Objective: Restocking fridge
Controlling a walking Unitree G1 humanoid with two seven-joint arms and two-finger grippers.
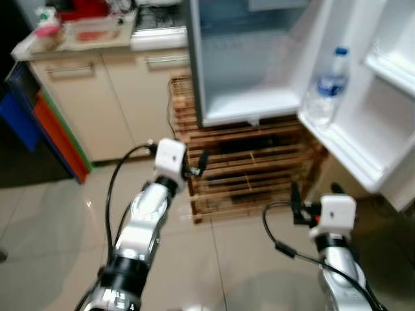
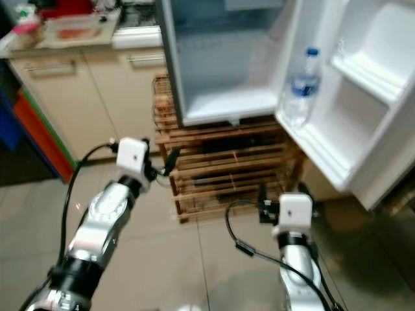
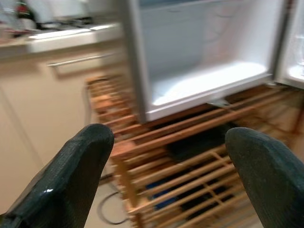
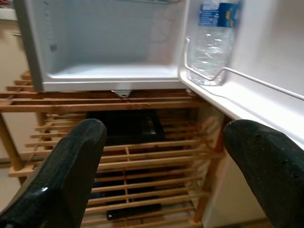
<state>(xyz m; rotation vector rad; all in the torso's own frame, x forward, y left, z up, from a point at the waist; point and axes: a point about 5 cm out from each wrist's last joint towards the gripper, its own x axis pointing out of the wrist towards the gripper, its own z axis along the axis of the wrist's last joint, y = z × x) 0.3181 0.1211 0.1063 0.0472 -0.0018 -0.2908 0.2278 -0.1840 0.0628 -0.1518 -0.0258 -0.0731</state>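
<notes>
- Evidently the fridge [image 1: 246, 58] stands with its door [image 1: 363, 97] swung wide to the right, raised on a wooden slatted rack [image 1: 253, 168], so its main compartment looks bare and ready for stock.
- One water bottle [image 1: 327, 87] stands upright in the lower door shelf, behind a wire rail that keeps it from tipping out.
- Left gripper [image 3: 166, 171] hovers in front of the rack's left side, jaws spread wide and holding nothing.
- Right gripper [image 4: 166, 166] hangs near, below the door shelf, jaws likewise wide and holding nothing, facing the bottle and rack.
- Far left, a kitchen counter [image 1: 78, 42] over pale cabinets carries a red tray and small items, too blurred to name; judged, further stock must be fetched.
</notes>
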